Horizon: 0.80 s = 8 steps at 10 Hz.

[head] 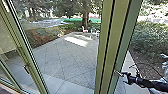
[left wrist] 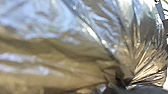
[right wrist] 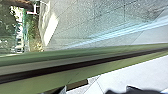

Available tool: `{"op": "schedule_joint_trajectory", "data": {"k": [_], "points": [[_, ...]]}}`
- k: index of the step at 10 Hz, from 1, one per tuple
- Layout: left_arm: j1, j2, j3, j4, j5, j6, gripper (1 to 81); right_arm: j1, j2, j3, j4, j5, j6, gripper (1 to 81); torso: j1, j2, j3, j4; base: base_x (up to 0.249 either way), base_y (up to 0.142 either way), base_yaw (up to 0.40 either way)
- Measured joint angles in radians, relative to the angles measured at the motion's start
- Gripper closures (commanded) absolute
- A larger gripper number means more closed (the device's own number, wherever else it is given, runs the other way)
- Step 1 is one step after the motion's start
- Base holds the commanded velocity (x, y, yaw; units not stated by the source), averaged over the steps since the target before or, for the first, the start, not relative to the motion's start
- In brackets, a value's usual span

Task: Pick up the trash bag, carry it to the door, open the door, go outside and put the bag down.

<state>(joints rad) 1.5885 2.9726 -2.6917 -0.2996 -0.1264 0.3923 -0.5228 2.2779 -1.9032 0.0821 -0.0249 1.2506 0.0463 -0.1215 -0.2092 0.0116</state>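
- The trash bag [left wrist: 82, 50] is at the left hand [left wrist: 122, 86], its shiny plastic drawn into tight folds there; that hand looks closed on the gathered neck.
- Keep this grip firm and the arm quiet, with the bag held clear of the frame; a swing could rub the thin plastic on an edge and tear it.
- The right hand [head: 125, 77] is open, its fingers apart, close beside the green door frame [head: 109, 47]. I can't tell whether it touches.
- The step now seems to be working the door with this free hand. Best to press or hook near the edge, steadily, and let the base add the push rather than the wrist alone.
- Past the right hand's tips is a short pale bar [head: 118, 72], perhaps a handle; check it before loading it.
- A thin dark cable [head: 147, 65] loops above the right arm and might catch on the frame.
- Well to the left of the right hand stands another green upright [head: 23, 56] with a dark handle [head: 26, 69]; leave the bag room there.
- Beyond the hands lies the paved yard [head: 67, 60], with white chairs [head: 96, 33] far off and bushes [head: 150, 37] off to the right.
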Motion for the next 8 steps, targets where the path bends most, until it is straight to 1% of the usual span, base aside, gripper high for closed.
{"op": "schedule_joint_trajectory", "data": {"k": [1, 2, 3, 4, 5, 6, 7, 8], "points": [[0.000, 0.000, 0.000, 0.000, 0.000, 0.000, 81.1, 0.004, -0.049, 0.003, 0.000, -0.085, 0.004, 1.0, 0.000, 0.000, 0.000, 0.000, 0.000, 0.000, 0.000], [0.000, 0.000, 0.000, 0.000, 0.001, 0.000, 81.1, -0.012, -0.098, 0.009, -0.013, -0.141, -0.014, 1.0, 0.000, 0.000, 0.001, 0.000, 0.000, 0.000, 0.000], [0.001, 0.000, 0.000, 0.000, 0.003, 0.000, 81.1, -0.008, -0.105, 0.017, -0.012, -0.171, -0.002, 1.0, 0.000, 0.000, 0.013, 0.000, 0.000, 0.000, 0.000], [0.005, 0.000, 0.000, 0.000, 0.004, 0.000, 81.1, 0.017, -0.097, 0.030, -0.011, -0.185, -0.002, 1.0, 0.000, 0.000, 0.030, 0.000, 0.000, 0.000, 0.000], [0.004, 0.000, 0.000, 0.000, 0.002, 0.000, 81.1, 0.042, -0.095, 0.042, -0.013, -0.193, -0.013, 1.0, 0.000, 0.000, 0.035, 0.000, 0.000, 0.000, 0.000], [0.006, 0.001, 0.000, 0.000, 0.003, 0.000, 81.1, 0.052, -0.094, 0.043, -0.035, -0.230, -0.016, 1.0, -0.001, 0.000, 0.039, 0.000, 0.000, 0.000, 0.000], [0.005, 0.002, 0.000, 0.000, 0.003, 0.000, 81.1, 0.069, -0.095, 0.043, -0.090, -0.276, -0.025, 1.0, -0.001, 0.000, 0.037, 0.000, 0.000, 0.000, 0.000], [0.005, 0.003, 0.000, 0.000, 0.003, 0.000, 81.1, 0.101, -0.085, 0.043, -0.204, -0.352, -0.031, 1.0, -0.001, 0.000, 0.037, 0.000, 0.000, 0.000, 0.000]]}}
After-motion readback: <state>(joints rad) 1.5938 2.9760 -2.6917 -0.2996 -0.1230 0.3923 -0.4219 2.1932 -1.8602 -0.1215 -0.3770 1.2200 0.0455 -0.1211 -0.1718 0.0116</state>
